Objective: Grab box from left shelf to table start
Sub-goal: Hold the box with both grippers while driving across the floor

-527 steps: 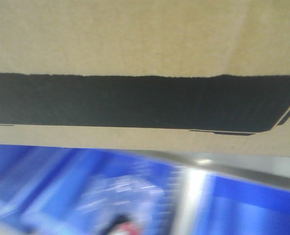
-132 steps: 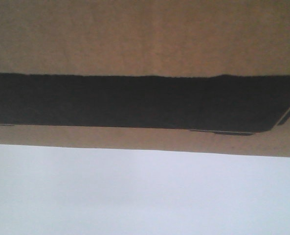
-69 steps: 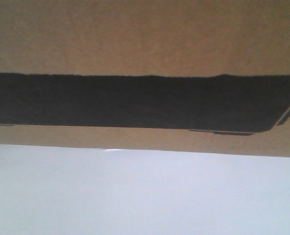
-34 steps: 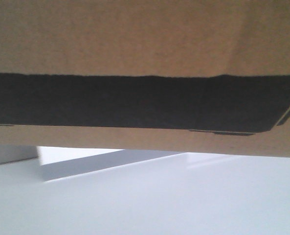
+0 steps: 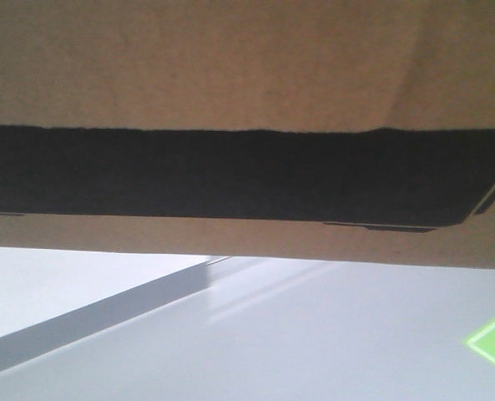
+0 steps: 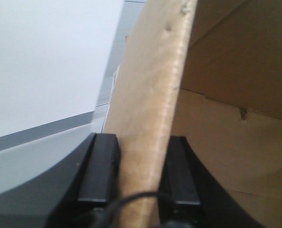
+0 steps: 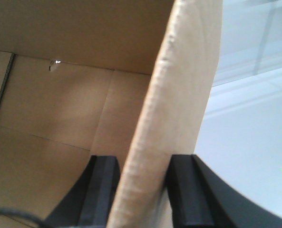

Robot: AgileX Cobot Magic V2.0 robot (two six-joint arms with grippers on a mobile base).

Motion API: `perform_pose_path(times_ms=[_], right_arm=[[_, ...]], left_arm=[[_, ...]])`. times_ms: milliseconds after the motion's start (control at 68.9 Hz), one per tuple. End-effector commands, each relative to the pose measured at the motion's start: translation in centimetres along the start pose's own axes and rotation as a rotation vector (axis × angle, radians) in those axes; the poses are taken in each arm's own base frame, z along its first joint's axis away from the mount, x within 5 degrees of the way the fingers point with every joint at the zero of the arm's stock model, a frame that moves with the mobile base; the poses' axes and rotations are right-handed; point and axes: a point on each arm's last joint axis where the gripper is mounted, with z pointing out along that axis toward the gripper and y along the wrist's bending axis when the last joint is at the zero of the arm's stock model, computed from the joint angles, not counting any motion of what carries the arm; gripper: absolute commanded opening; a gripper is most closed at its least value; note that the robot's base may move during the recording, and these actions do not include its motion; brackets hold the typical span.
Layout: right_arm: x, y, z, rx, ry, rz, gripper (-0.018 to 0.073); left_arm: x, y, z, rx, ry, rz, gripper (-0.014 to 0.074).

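The box (image 5: 247, 67) fills the upper two thirds of the front view. Its brown corrugated face is crossed by a wide black printed panel (image 5: 230, 171), whose thin pale outline shows at the panel's right corner and lower left end. Below the box's lower edge lies the pale grey floor (image 5: 330, 334). A darker grey band (image 5: 97, 322) runs diagonally from under the box toward the lower left, and a corner of a bright green marking (image 5: 493, 344) sits under the box's right end. Whether the bottom of the box touches the floor cannot be told from this angle. The left end effector (image 6: 140, 168) pinches an upright cardboard wall of the box. One black finger (image 6: 99, 166) lies flat on the wall's outer face and its partner on the inner face, both pressed against the board, and a thin black cable (image 6: 131, 197) crosses the foot of the wall. To the inner side of that wall the brown interior of the box shows, and to the outer side there is a pale surface. The right end effector (image 7: 143, 190) likewise clamps a wall of the box between its two black fingers, with the box's interior on one side and the pale floor on the other.
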Motion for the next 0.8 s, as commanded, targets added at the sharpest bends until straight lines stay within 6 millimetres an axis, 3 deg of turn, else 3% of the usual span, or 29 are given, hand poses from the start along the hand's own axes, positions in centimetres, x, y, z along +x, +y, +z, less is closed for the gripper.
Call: perform_pose_path(times_ms=[0,783], right_arm=[[-2.43,-0.05,-0.5,0.026,-0.2,-0.057,0.0056],[-2.43,-0.05,-0.5,0.026,-0.2,-0.057,0.0056]], left_arm=[[-1.63,-1.31,-1.2,0.13,-0.127,0.021,-0.0104],[-1.59,-1.3,-1.16,0.129,-0.125,0.021,-0.0104]])
